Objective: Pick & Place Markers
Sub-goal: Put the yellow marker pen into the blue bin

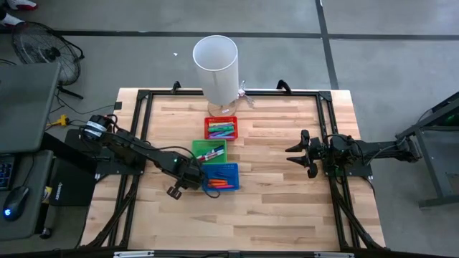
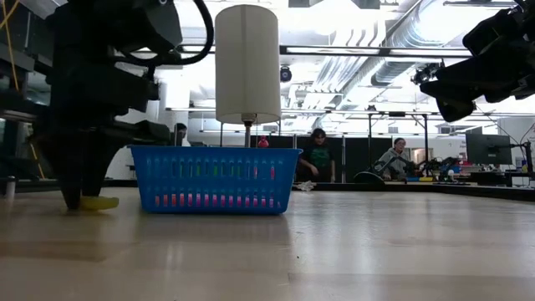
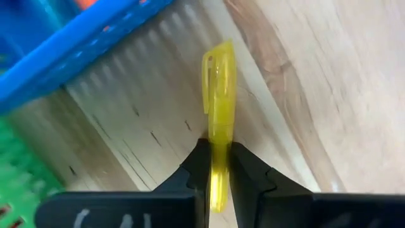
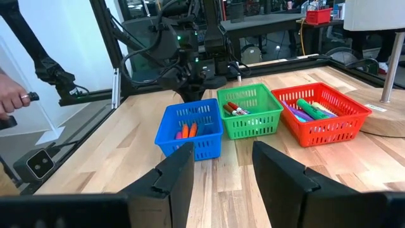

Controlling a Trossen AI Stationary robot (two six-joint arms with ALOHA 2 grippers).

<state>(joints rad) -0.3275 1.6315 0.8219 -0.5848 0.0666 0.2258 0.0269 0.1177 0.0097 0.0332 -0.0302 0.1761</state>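
Note:
A yellow marker (image 3: 219, 88) lies on the wooden table just left of the blue bin (image 1: 222, 176). My left gripper (image 1: 186, 185) stands over it, pointing down, shut on it; in the low view it is the dark mass (image 2: 79, 188) left of the blue bin (image 2: 216, 180). Orange markers lie in the blue bin, red ones in the green bin (image 1: 209, 151), and green, purple and other colours in the red bin (image 1: 221, 128). My right gripper (image 1: 305, 154) waits open and level at the table's right side, holding nothing (image 4: 221, 171). My left gripper pinches the yellow marker's barrel (image 3: 219, 149) between its two fingers, below the clipped cap (image 3: 215, 66) and toward the other end. The fingers come from above, pointing down, and lie across the marker. In the low view the marker (image 2: 100, 202) rests on the table.
The three bins stand in a slanted row at the table's middle. A tall white cylinder on a stand (image 1: 215, 61) rises at the far edge. A black frame runs around the table. People sit in the room beyond, and a hand (image 4: 12, 101) shows past the left side.

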